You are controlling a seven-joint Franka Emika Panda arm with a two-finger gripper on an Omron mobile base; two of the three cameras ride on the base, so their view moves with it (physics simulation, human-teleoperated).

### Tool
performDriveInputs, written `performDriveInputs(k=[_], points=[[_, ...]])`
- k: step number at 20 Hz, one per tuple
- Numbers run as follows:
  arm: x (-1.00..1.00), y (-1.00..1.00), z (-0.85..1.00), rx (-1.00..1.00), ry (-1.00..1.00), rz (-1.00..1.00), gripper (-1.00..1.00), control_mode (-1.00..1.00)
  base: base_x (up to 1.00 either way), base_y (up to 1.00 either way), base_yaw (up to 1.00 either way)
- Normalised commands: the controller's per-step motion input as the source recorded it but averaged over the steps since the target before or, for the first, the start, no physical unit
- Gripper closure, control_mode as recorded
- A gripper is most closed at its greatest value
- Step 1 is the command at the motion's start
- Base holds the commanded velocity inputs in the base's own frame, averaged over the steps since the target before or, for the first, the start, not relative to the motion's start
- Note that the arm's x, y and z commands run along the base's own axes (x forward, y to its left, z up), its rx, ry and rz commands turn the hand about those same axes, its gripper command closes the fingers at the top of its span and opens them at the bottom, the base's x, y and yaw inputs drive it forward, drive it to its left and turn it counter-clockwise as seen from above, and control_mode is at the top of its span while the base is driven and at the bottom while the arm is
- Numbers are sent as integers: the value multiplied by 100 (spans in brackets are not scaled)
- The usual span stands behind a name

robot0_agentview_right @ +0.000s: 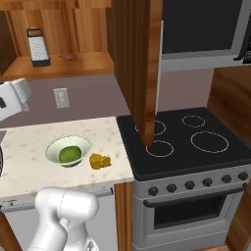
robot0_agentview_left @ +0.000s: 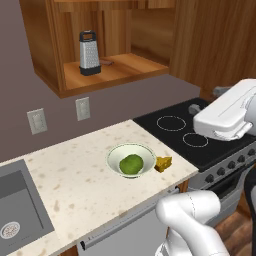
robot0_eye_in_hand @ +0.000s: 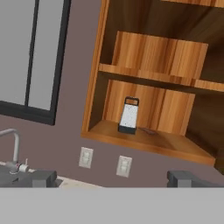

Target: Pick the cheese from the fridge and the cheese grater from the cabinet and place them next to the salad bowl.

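Already beside the salad bowl [robot0_agentview_left: 131, 160] near the counter's [robot0_agentview_left: 75, 180] stove-side edge lies the cheese [robot0_agentview_left: 163, 163]; the cheese grater [robot0_eye_in_hand: 129, 115] stands upright on the cabinet [robot0_eye_in_hand: 144, 138] shelf. Gripper [robot0_eye_in_hand: 112, 177] jaws wide, aimed there; a clumsy approach could topple it.

Glossy white rounded arm [robot0_agentview_left: 200, 220] links, dark joints, small dark pincer [robot0_eye_in_hand: 113, 178] tips.
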Motion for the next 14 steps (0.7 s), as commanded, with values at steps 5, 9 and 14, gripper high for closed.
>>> performDriveInputs(k=[5, 9, 14], points=[[1, 0, 5, 0, -15, 2, -100, -100, 0, 0, 0], [13, 0, 2, 0, -10, 4, -100, -100, 0, 0, 0], [24, 0, 13, 4, 1, 2, -100, -100, 0, 0, 0]])
